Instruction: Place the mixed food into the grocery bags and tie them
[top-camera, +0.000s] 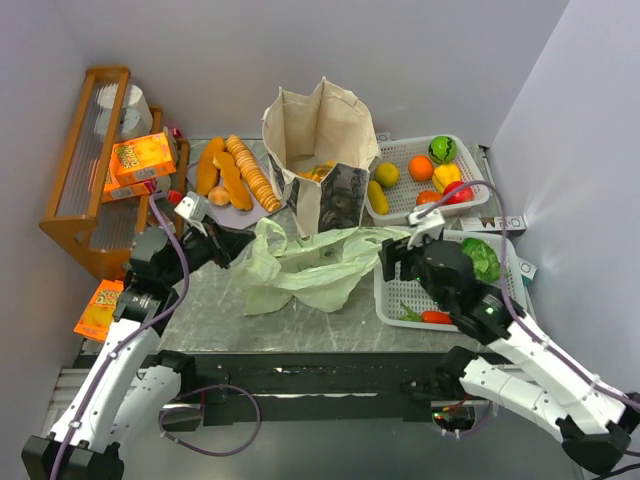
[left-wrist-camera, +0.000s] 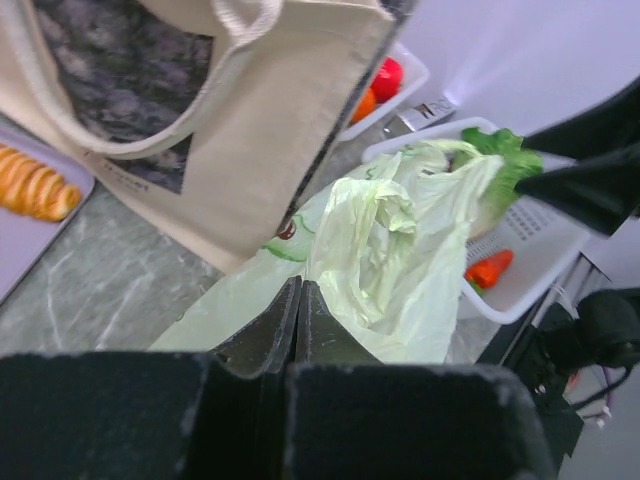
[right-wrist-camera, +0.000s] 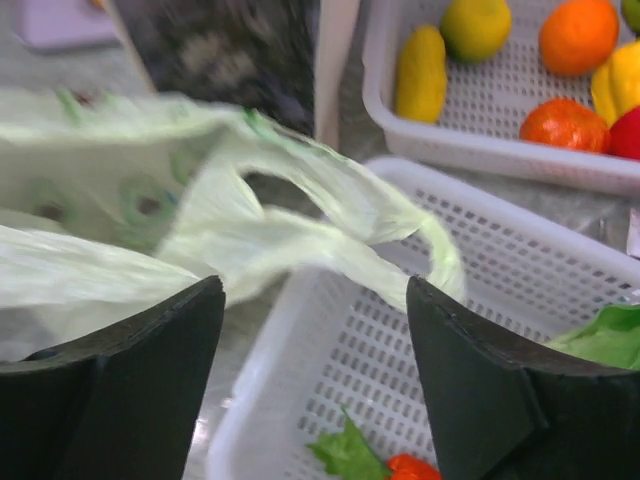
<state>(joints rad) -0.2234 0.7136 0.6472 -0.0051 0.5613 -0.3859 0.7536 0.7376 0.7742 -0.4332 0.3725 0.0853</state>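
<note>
The pale-green plastic bag (top-camera: 305, 265) lies crumpled on the table in front of the upright beige tote (top-camera: 320, 140). My left gripper (top-camera: 225, 252) is shut at the bag's left edge (left-wrist-camera: 380, 260); plastic is pinched between its tips (left-wrist-camera: 298, 285). My right gripper (top-camera: 395, 255) is open at the bag's right end, and a loop handle (right-wrist-camera: 330, 235) drapes over the basket rim just ahead of its fingers (right-wrist-camera: 313, 285). The cabbage (top-camera: 483, 258) and carrot (top-camera: 437, 317) lie in the near white basket (top-camera: 395, 300). Fruit pieces (top-camera: 440, 170) sit in the far basket.
Bread loaves (top-camera: 235, 175) lie on a tray at the back left. Orange boxes (top-camera: 140, 158) rest on a wooden rack (top-camera: 85, 170) along the left wall. An orange snack packet (top-camera: 98, 308) lies beside my left arm. Walls close in on both sides.
</note>
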